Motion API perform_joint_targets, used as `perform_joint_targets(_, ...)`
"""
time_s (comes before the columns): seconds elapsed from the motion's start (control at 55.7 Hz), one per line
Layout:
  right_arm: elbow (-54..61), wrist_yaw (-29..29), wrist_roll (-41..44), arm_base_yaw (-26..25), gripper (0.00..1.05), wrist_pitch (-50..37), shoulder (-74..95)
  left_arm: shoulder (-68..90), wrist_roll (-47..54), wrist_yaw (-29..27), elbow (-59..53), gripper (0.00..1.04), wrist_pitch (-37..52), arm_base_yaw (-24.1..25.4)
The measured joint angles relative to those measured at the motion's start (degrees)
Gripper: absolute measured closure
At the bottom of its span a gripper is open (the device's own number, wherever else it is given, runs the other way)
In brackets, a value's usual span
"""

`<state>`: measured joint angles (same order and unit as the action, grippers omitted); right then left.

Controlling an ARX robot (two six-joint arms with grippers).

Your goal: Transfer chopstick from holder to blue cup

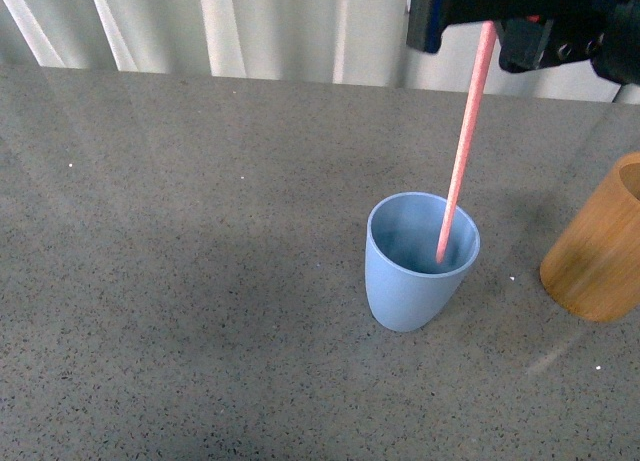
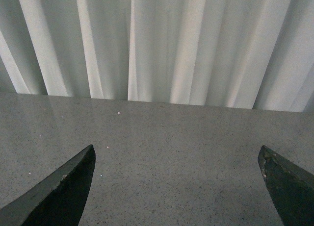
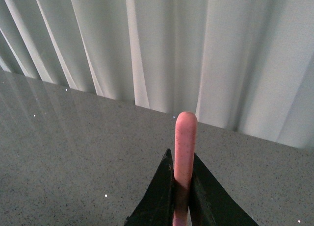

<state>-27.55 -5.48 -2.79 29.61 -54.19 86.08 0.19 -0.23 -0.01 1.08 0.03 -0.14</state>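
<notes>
Grey speckled desk (image 1: 200, 311) fills the near ground in the front view, and on it stands the blue cup (image 1: 410, 286), upright, with the holder (image 1: 600, 246) to its right, apart from it and cut off by the frame edge; my right hand (image 1: 490, 26) hangs above the cup at the top of the frame, closed on the upper part of the chopstick (image 1: 465, 141); in the right wrist view the two dark fingers (image 3: 159, 201) pinch the pink stick (image 3: 184, 152) from both sides, its rounded end standing clear above them; the stick slants down and leftward, and its lower end is already inside the cup's mouth, near the front of the rim, a little right of centre; so I judge the carry across from the holder as done, and what is left is to lower a little, let go, and draw back; whether the tip touches the cup's floor or wall I cannot tell, since the near wall hides the bottom; my left hand (image 2: 176, 187) does not show in the front view, but its own camera shows both fingers spread wide with nothing between them, only bare desk and a pale curtain (image 2: 157, 44) beyond; the holder's inside is out of sight, so I cannot say whether more sticks wait there; most of my right arm is cropped off too.
</notes>
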Motion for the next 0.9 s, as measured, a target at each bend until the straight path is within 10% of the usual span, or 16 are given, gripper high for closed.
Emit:
perform_joint_targets(0.449,1.84,-0.09,1.53,-0.11,1.01,-5.77,8.74,0.00,0.00,0.00,-0.02,0.07,0.00,0.00)
perform_joint_targets(0.808,1.46,-3.69,-1.81,-1.05,0.14,6.88,-7.15,0.00,-0.02,0.00,-0.02,0.07,0.00,0.00)
perform_joint_targets(0.898,1.36,-5.44,-2.45,-2.16,0.10,12.48,-14.45,0.00,-0.02,0.00,-0.02,0.07,0.00,0.00)
